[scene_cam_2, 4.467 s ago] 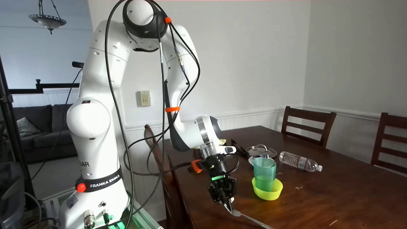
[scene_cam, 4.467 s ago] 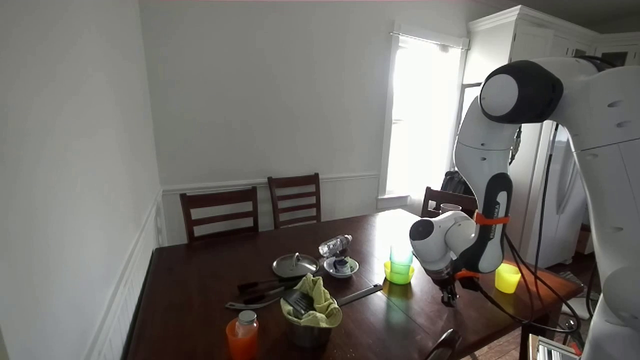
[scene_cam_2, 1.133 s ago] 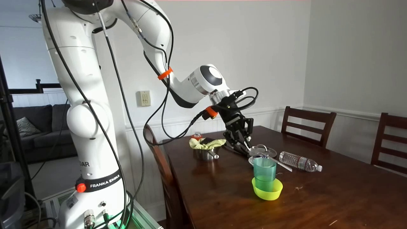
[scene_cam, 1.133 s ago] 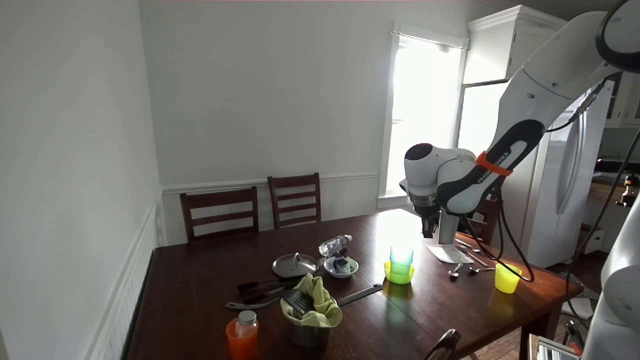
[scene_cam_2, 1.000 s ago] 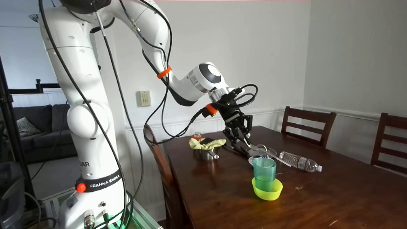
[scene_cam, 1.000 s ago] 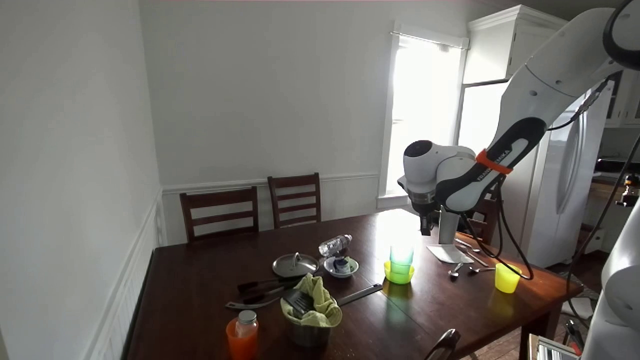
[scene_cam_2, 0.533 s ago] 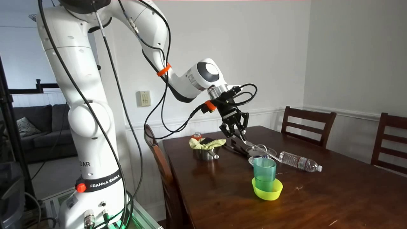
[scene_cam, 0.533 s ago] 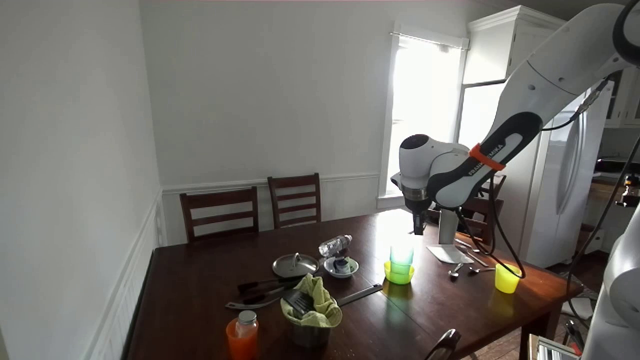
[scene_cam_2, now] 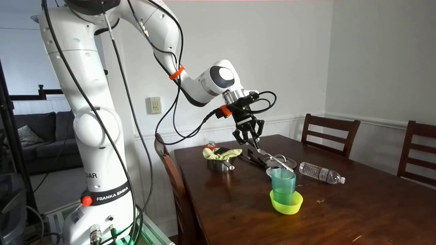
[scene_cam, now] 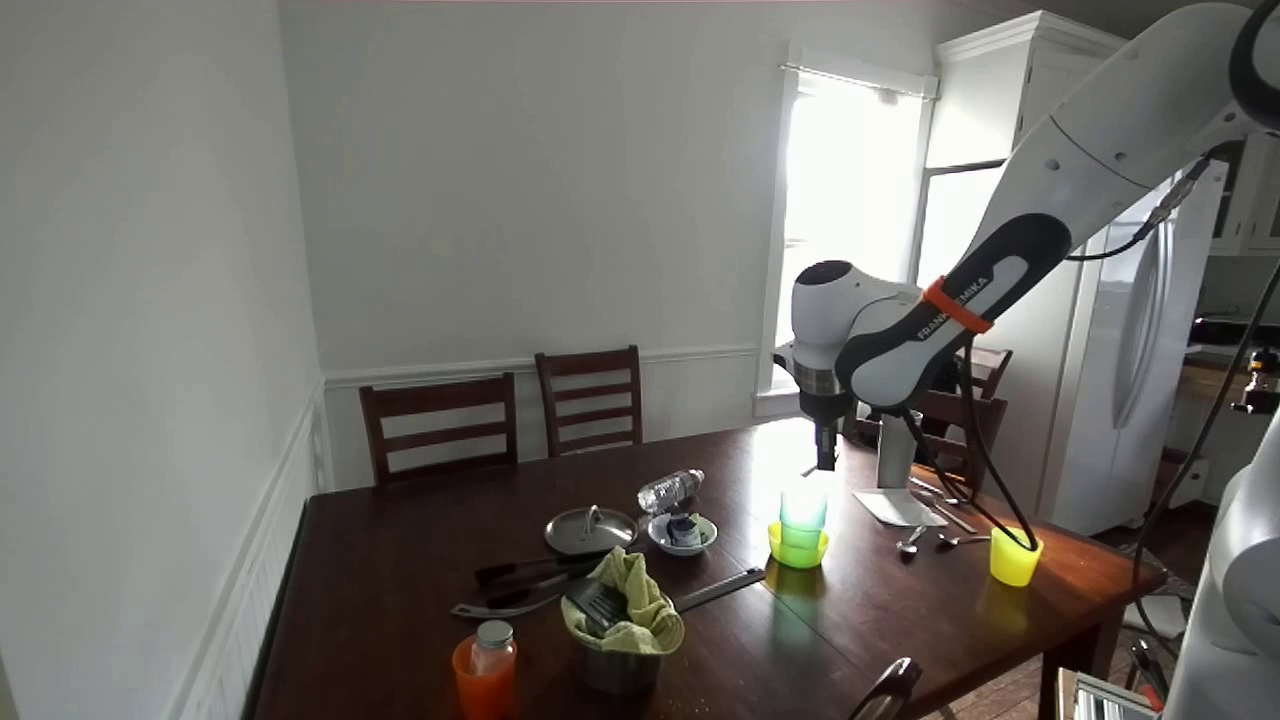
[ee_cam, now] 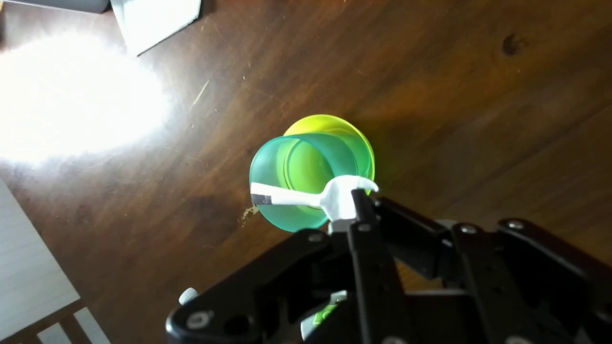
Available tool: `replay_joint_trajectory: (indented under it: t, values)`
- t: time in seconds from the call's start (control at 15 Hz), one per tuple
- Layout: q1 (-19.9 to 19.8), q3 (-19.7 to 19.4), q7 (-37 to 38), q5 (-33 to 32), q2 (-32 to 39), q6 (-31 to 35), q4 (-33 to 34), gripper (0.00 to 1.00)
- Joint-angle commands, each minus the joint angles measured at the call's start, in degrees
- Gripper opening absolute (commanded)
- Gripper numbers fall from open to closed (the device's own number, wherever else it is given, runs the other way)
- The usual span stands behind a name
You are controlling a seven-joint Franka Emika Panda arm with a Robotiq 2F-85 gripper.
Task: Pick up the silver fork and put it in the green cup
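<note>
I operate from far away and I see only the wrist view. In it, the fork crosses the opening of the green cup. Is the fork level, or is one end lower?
Observer: Not level. In an exterior view, the fork slants down from the gripper, its handle end lower.
Operator: Thank you. The white cap low in my picture, to what does it belong?
Observer: Most likely to a bottle; both exterior views show it lying on its side.
Operator: Does another cup stand outside my picture?
Observer: Yes. An exterior view shows a yellow cup, standing upright.
</note>
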Motion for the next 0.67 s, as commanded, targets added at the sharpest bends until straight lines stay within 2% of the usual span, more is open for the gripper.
replay_joint_trajectory:
  t: [0.0,0.27,0.6]
  values:
    - [0.49,0.23,-4.72,5.17,-0.28,-2.00,0.72,0.02]
    - [-0.07,-0.27,-7.65,7.64,1.22,-2.57,1.79,0.02]
    - [-0.63,-1.81,-14.12,14.87,5.01,-0.77,3.70,0.02]
